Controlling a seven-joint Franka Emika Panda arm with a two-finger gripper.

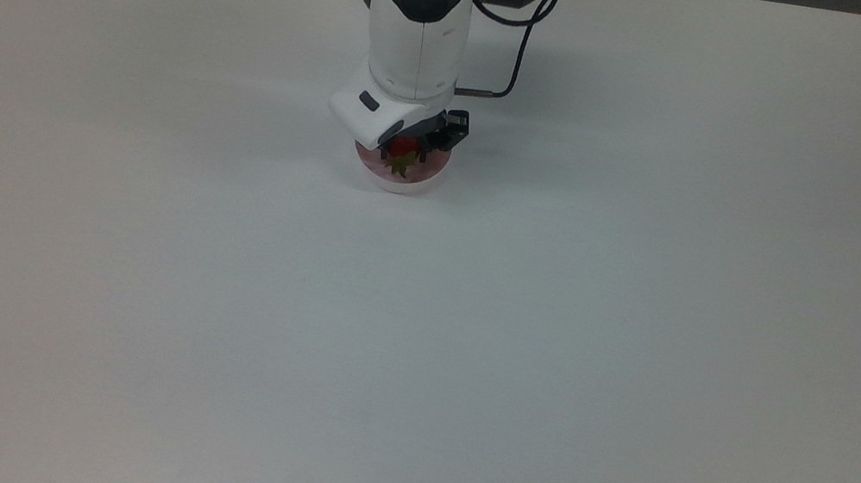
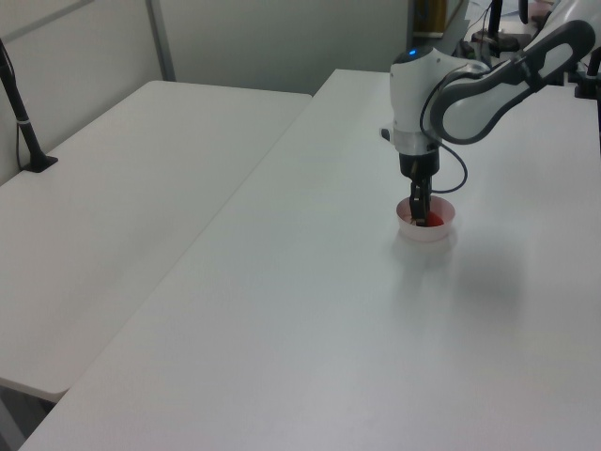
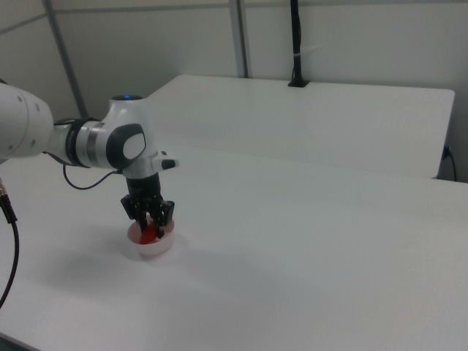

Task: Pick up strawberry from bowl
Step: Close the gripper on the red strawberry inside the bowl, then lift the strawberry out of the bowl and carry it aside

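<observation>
1. In the top view, the hand [image 1: 403, 155] hung straight down into the bowl [image 1: 397, 177], which sat on the white desk [image 1: 646, 313]. Its dark fingers [image 1: 420, 154] stood on either side of the strawberry [image 1: 403, 151], whose green cap pointed toward the view's bottom edge. The berry lay inside the bowl.

2. In the left view, the hand [image 2: 419, 214] reached down inside the bowl's [image 2: 427, 228] rim, with a little red of the strawberry [image 2: 430, 222] showing beside the fingertips.

3. In the right view, the hand [image 3: 151, 223] was partly closed, its fingers [image 3: 161, 216] clamped on the strawberry [image 3: 148, 232], low within the bowl [image 3: 151, 243].

4. The step in hand looked like the grasp itself: fingers placed and closed. The next move probably called for a straight lift clear of the rim without dragging the light bowl along.
</observation>
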